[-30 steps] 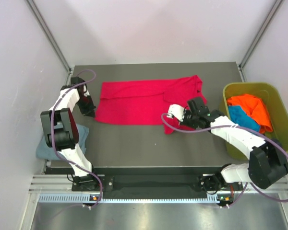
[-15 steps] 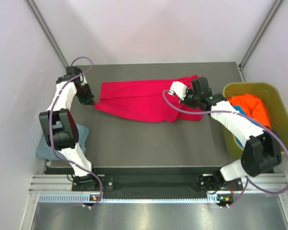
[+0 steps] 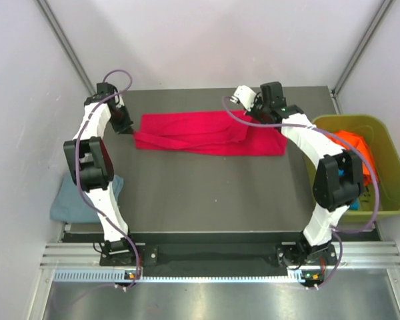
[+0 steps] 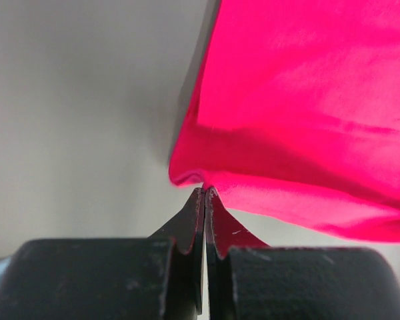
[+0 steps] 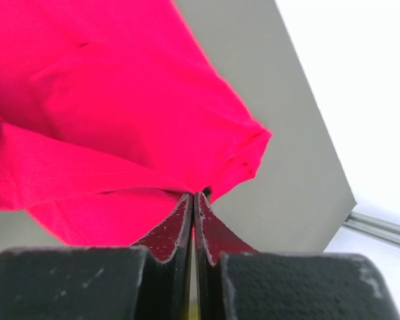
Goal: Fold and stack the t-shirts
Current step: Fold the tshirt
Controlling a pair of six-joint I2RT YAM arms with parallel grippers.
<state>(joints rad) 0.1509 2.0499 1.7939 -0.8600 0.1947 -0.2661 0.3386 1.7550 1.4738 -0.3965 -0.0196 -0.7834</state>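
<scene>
The crimson red t-shirt [image 3: 207, 133] lies as a long band across the far part of the worktop [image 3: 207, 200]. It is doubled over along its length, with a loose fold near the middle. The left hand [image 4: 205, 190] is clenched on a thin pinch of cloth at the left end of the band, and the right hand [image 5: 193, 195] is clenched in the same way on the hem at the right end, close to the far right corner. In my judgement the step in hand is to lay one long half over the other. To do it well, both hands should be at equal height and pull gently apart, so that the cloth is tight and the upper layer comes down flat. They should then lower together until the edges meet, and let go only when the cloth rests on the worktop. The pinch looks small in both wrist views, so a strong pull may let the cloth slip out. The grey-blue t-shirt [image 3: 80, 200] lies at the near left edge, and the orange t-shirt [image 3: 353, 143] waits in the olive-green bin [image 3: 347, 119].
</scene>
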